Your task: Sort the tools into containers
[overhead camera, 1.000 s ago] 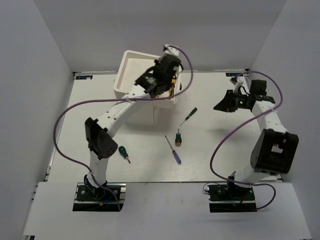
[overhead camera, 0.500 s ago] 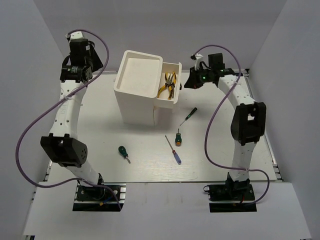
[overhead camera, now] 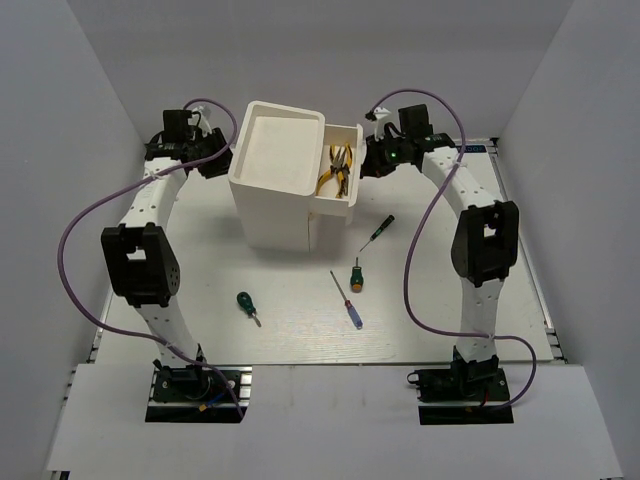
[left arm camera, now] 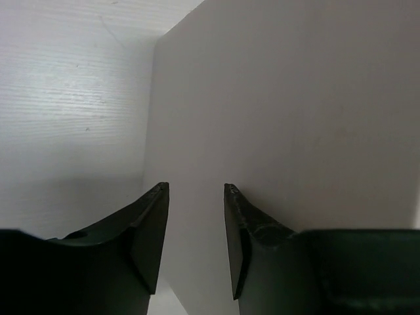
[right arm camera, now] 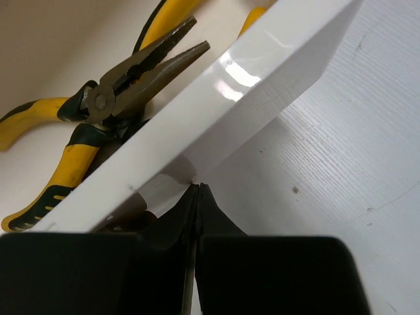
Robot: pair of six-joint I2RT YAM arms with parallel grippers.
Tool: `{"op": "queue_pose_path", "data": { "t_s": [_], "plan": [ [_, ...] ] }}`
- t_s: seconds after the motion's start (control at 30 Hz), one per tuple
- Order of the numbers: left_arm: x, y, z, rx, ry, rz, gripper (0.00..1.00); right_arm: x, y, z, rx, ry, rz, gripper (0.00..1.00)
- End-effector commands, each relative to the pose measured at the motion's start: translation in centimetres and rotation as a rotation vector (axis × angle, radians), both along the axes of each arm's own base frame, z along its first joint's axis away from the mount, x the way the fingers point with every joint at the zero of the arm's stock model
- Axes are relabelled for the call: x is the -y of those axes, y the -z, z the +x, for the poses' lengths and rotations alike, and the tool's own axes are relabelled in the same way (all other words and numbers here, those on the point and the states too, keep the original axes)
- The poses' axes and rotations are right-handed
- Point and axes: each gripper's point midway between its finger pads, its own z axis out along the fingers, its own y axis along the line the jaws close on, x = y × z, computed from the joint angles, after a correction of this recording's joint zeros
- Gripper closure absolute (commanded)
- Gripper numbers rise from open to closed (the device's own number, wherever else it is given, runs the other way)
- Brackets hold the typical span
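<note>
Pliers (overhead camera: 337, 170) in open drawer (overhead camera: 332, 202), right tool (right arm camera: 197, 189) clenched at its front, left tool (left arm camera: 195, 193) released beside cabinet (overhead camera: 275, 215)

This is a robotics lab test cell, not a real workshop: plain white walls (overhead camera: 95, 90) box in a white table (overhead camera: 450, 300) on three sides. The left arm (overhead camera: 140, 265) and right arm (overhead camera: 485, 240), both white, are bolted at the table's near edge, trailing purple cables (overhead camera: 62, 250). The only goods are a white plastic cabinet (overhead camera: 275, 215), pliers in its drawer and a few screwdrivers (overhead camera: 356, 275) laid out.

the pliers (overhead camera: 338, 170) are yellow and black (drawer (overhead camera: 343, 126) white).
</note>
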Motion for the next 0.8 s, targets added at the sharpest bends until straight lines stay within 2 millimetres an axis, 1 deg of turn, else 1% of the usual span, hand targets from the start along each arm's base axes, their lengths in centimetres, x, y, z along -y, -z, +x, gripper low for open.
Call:
{"op": "queue_pose_path", "data": {
  "t_s": [0.0, 0.03, 0.07, 0.1, 0.13, 0.17, 0.2, 0.23, 0.3, 0.33, 0.37, 0.4, 0.43, 0.47, 0.5, 0.53, 0.6, 0.63, 0.7, 0.73, 0.77],
  "plan": [
    [4.2, -3.2, -1.2, 0.095, 0.204, -0.123, 0.51, -4.0, -3.0, -0.2, 0.085, -0.112, 0.061, 1.00],
    [4.2, -3.6, -1.4, 0.107, 0.204, -0.122, 0.51, -4.4, -3.1, -0.1, 0.092, -0.123, 0.055, 1.00],
    [4.3, -2.9, -1.8, 0.087, 0.212, -0.131, 0.51, -5.2, -3.5, 0.0, 0.109, -0.139, 0.059, 1.00],
    [4.3, -3.5, -1.8, 0.108, 0.214, -0.130, 0.51, -5.6, -4.0, 0.1, 0.119, -0.144, 0.060, 1.00],
    [4.7, -3.1, -2.3, 0.096, 0.222, -0.131, 0.51, -6.1, -4.2, 0.2, 0.125, -0.150, 0.064, 1.00],
    [4.7, -3.1, -2.3, 0.096, 0.222, -0.131, 0.52, -6.5, -3.8, 0.1, 0.117, -0.159, 0.063, 1.00],
    [4.7, -3.1, -2.6, 0.093, 0.222, -0.131, 0.52, -7.1, -4.4, 0.0, 0.130, -0.170, 0.068, 1.00],
    [4.7, -2.3, -2.9, 0.074, 0.221, -0.133, 0.52, -7.4, -4.0, -0.1, 0.120, -0.174, 0.068, 1.00],
    [4.7, -2.6, -3.2, 0.079, 0.221, -0.133, 0.52, -8.4, -3.8, -0.6, 0.118, -0.191, 0.065, 1.00],
    [4.7, -2.6, -3.5, 0.077, 0.221, -0.133, 0.52, -8.6, -3.7, -0.5, 0.120, -0.194, 0.065, 1.00],
    [4.7, -2.2, -3.6, 0.067, 0.220, -0.134, 0.52, -9.2, -3.6, -1.0, 0.114, -0.205, 0.066, 1.00],
    [4.7, -2.3, -3.9, 0.068, 0.220, -0.133, 0.52, -9.3, -3.6, -1.1, 0.111, -0.207, 0.068, 1.00],
    [4.7, -1.9, -4.1, 0.053, 0.213, -0.141, 0.52, -9.6, -3.4, -1.3, 0.101, -0.212, 0.073, 1.00],
    [4.7, -1.9, -4.1, 0.052, 0.213, -0.141, 0.52, -10.3, -3.5, -1.9, 0.092, -0.227, 0.081, 1.00],
    [4.6, -1.9, -4.2, 0.053, 0.207, -0.135, 0.53, -10.5, -3.5, -2.2, 0.083, -0.233, 0.084, 1.00],
    [4.6, -2.3, -4.3, 0.057, 0.201, -0.142, 0.54, -10.8, -3.4, -2.7, 0.072, -0.242, 0.089, 1.00],
    [4.3, -2.2, -4.4, 0.052, 0.176, -0.133, 0.56, -11.3, -3.7, -3.6, 0.065, -0.253, 0.090, 1.00],
    [4.3, -2.7, -4.5, 0.059, 0.171, -0.139, 0.56, -11.3, -2.7, -4.3, 0.028, -0.256, 0.079, 1.00],
    [4.4, -2.4, -4.5, 0.053, 0.165, -0.146, 0.57, -11.6, -3.3, -5.2, 0.041, -0.265, 0.073, 1.00],
    [4.4, -2.5, -4.8, 0.048, 0.159, -0.153, 0.57, -11.4, -2.8, -5.6, 0.026, -0.261, 0.061, 1.00],
    [4.4, -2.5, -4.8, 0.048, 0.159, -0.153, 0.57, -11.3, -3.6, -5.9, 0.037, -0.261, 0.063, 1.00]
  ]
}}
